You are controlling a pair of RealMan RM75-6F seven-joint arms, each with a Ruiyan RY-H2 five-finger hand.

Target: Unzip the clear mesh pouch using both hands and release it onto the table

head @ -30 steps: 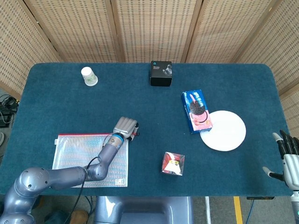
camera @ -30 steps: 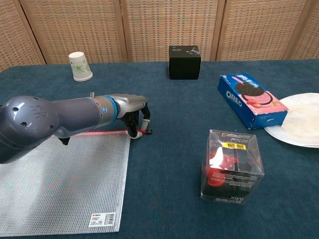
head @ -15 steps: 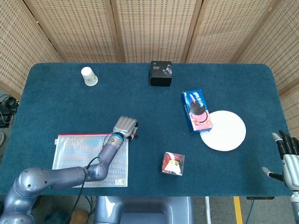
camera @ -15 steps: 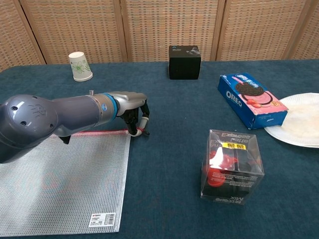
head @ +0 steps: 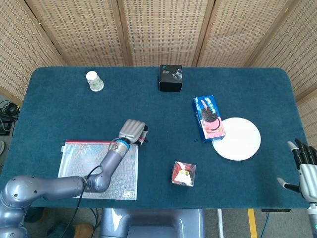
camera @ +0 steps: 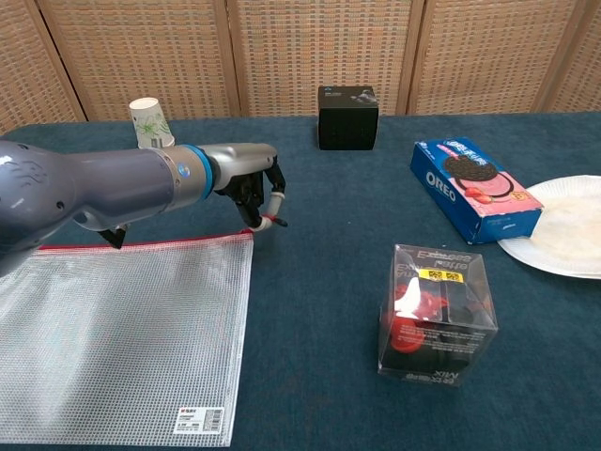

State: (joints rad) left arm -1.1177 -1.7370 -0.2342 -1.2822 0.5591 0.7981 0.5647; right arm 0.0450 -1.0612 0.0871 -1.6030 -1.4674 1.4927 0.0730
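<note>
1. Near the worktop's point(head: 59, 99) front-left, the pouch point(head: 99, 168) lies with its top-right corner lifted.
2. Left hand point(camera: 252, 180) has its fingers point(camera: 272, 205) pinching the red zipper pull point(camera: 267, 224) at the pouch's top-right corner.
3. Right hand point(head: 303, 166) sits off the far right edge, fingers spread, holding nothing.

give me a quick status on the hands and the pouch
Left hand pinching zipper pull at mesh pouch top right corner. Right hand open, off table edge, far from pouch. Pouch's held corner lifted off table; nothing blocking it.
</note>
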